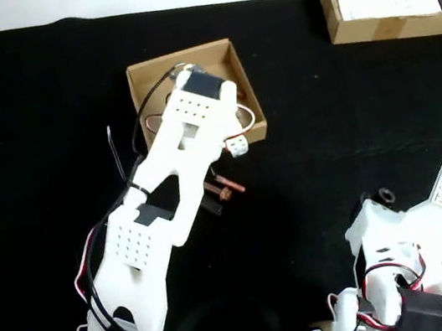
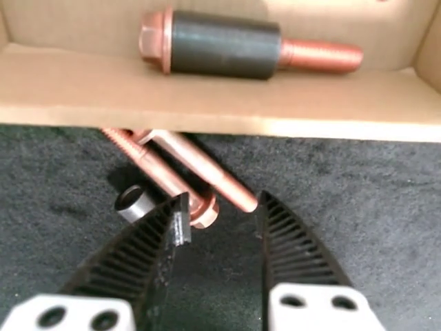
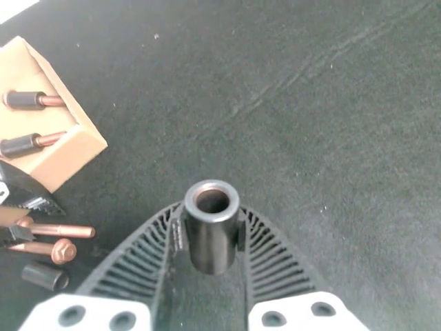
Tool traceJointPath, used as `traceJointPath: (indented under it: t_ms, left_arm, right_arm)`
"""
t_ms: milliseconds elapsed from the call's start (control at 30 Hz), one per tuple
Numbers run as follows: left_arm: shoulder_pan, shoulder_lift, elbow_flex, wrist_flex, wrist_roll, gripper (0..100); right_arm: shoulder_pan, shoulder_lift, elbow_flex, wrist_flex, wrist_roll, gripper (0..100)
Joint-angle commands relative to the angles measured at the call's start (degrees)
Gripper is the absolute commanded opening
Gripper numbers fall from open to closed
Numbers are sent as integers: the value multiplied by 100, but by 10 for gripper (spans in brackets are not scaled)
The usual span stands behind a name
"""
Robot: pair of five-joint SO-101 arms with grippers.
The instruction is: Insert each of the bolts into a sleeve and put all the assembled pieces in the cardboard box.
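Likely step: bolt pickup. Left claw (image 2: 222, 207) apart over loose bolts (image 2: 182, 162) on worktop (image 2: 358, 207) beside cardboard box (image 2: 207, 103). Right claw (image 3: 209, 219) clamped on sleeve (image 3: 211, 238), bore up. Next: close on one bolt, slide into sleeve.

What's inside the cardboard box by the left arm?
One assembled piece and a second assembled piece, each a copper bolt in a dark sleeve, lie in the cardboard box. From above, the left arm covers most of its floor, so anything more there is hidden.
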Motion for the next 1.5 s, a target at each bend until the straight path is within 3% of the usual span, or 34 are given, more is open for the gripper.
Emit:
traceJointPath:
  t_ms: [0,333,567,700,1067,1367,1467]
  left_arm:
    - [-180,-13,-22,44,35,165]
    - [-743,831,31,-229,9,165]
    - [-743,1314,-514,-475,26,160]
    - [-734,1314,-593,-844,26,11]
    - [-585,1244,-646,-844,9,8]
    - [-110,602,-2132,281,-18,8]
    - [66,84,-2730,343,-510,8]
  right_arm:
    - [48,4,-13,-198,9,6]
    - [40,4,-13,-198,9,6]
    - [40,4,-13,-198,0,6]
    - [40,4,-13,-198,0,6]
    - [40,-4,-13,-251,-9,6]
    - [48,-48,-277,-1024,-9,6]
    - [40,-48,-602,-1042,-9,6]
